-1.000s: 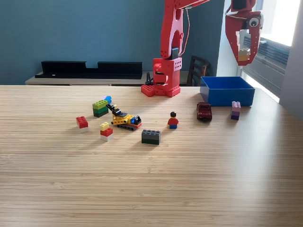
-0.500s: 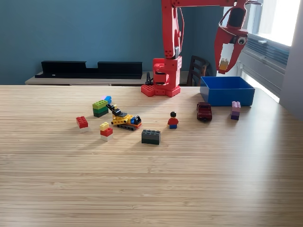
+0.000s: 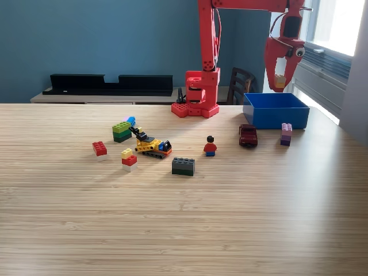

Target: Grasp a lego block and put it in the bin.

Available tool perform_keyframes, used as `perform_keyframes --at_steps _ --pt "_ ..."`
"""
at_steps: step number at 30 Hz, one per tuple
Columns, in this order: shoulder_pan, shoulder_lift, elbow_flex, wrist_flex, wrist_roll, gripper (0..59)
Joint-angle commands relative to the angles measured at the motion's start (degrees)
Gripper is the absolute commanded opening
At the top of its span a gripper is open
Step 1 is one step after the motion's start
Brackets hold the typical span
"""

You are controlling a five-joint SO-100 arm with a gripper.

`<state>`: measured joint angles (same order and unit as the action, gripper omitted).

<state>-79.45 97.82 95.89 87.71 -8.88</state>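
Since half a second ago, the red arm's jaws (image 3: 280,80) are shifted toward the exterior view's right and set slightly lower, now hanging above the back edge of the bin (image 3: 276,110). Between the jaws a small tan-and-yellow lego block (image 3: 279,81) is pinched; its exact shape is too small to be made out.

On the exterior view's left of the wooden surface (image 3: 184,218), a red brick (image 3: 99,149) is seen, then a green stack (image 3: 121,130) with a blue-purple piece partly hidden behind it, a yellow-red-white stack (image 3: 129,160), a yellow-and-black vehicle model (image 3: 150,146), a dark grey-and-green brick (image 3: 183,165) and a minifigure (image 3: 210,146). A dark red toy car (image 3: 248,135) is placed just before the bin's front left corner, and a pink-purple stack (image 3: 286,134) stands by its front right.

The bin is open-topped and blue; its floor is hidden by the front wall, so its contents cannot be told. A long black tray (image 3: 109,84) is set on the ledge behind the surface, its inside likewise unseen. The arm's upper links are cut off by the top edge.
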Motion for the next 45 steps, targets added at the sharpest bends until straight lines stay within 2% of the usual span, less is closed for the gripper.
perform_keyframes --at_steps 1,3,5,7,9,11,16,23,31,37,45 --pt "-1.41 4.22 -0.18 -0.97 -0.62 3.0" --pt "-1.41 4.22 -0.18 -0.97 -0.97 13.2" --pt "-1.41 4.22 -0.18 -0.97 -1.14 20.3" --pt "-1.23 4.22 -0.18 -0.97 -1.14 24.1" --pt "-1.05 4.22 -0.26 -0.97 -1.32 25.4" --pt "-0.70 4.22 -0.62 -0.97 -1.41 23.5" --pt "2.55 4.22 -2.29 -0.97 -0.35 0.1" --pt "16.70 4.92 -5.27 -0.97 3.43 0.1" --pt "43.33 5.10 -6.94 -3.16 8.61 0.1" --pt "59.85 4.92 -6.59 -5.63 7.12 0.1" --pt "69.43 4.57 -4.31 -8.00 4.39 0.1"
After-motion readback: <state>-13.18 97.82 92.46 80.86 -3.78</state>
